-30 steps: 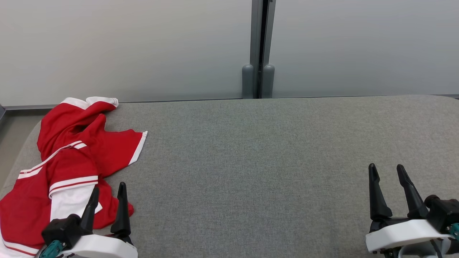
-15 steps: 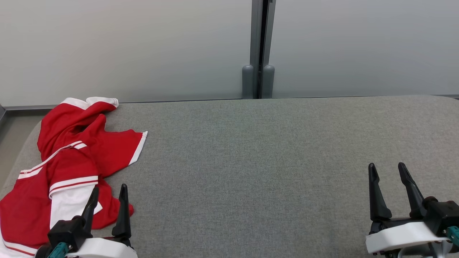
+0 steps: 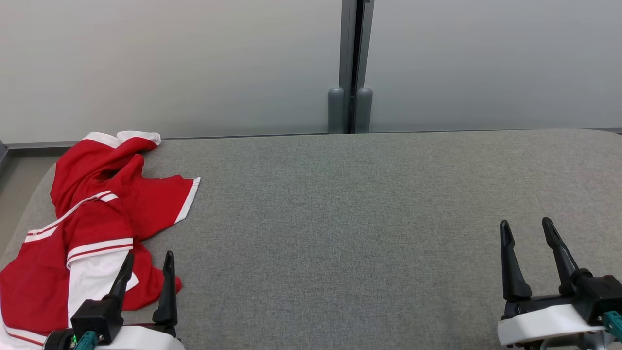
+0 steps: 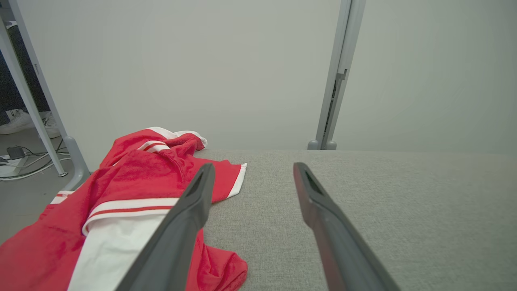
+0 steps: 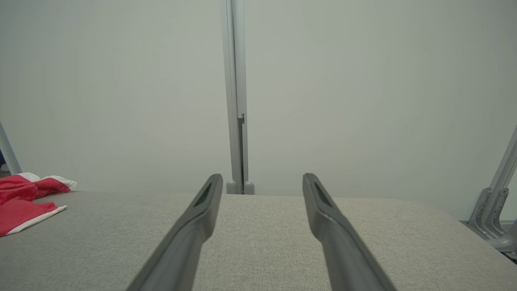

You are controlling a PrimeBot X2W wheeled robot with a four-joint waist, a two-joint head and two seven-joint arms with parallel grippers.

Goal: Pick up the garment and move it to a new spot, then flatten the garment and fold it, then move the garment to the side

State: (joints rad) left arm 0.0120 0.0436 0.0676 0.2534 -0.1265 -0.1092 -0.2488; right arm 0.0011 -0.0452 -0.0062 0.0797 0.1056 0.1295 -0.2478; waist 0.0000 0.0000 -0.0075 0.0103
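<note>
One red garment [image 3: 97, 194] with white bands lies crumpled at the left end of a grey fabric-covered counter [image 3: 364, 204]. One cuff reaches the far edge and the cloth spills over the rounded left edge. It is unfolded, with a white-trimmed hem spread flat toward the middle.

Two grippers sit at the near edge. The left gripper [image 3: 148, 254] has its two dark fingers apart and clamped on nothing. In the head view one finger crosses the garment's white panel and the other stands by the red fold at its near right corner; whether either touches the cloth cannot be told. The right gripper [image 3: 526, 222] is well apart from the garment, at the counter's right end, its two fingers likewise spread and holding nothing.

From the garment's hem to the right gripper the counter runs bare for most of its length, up to the straight far edge and the rounded right corner. Behind that edge stand two pale wall panels, joined by one grey post [image 3: 351, 63] with two capped feet. Cables [image 4: 24, 161] lie on the floor beyond the left end.
</note>
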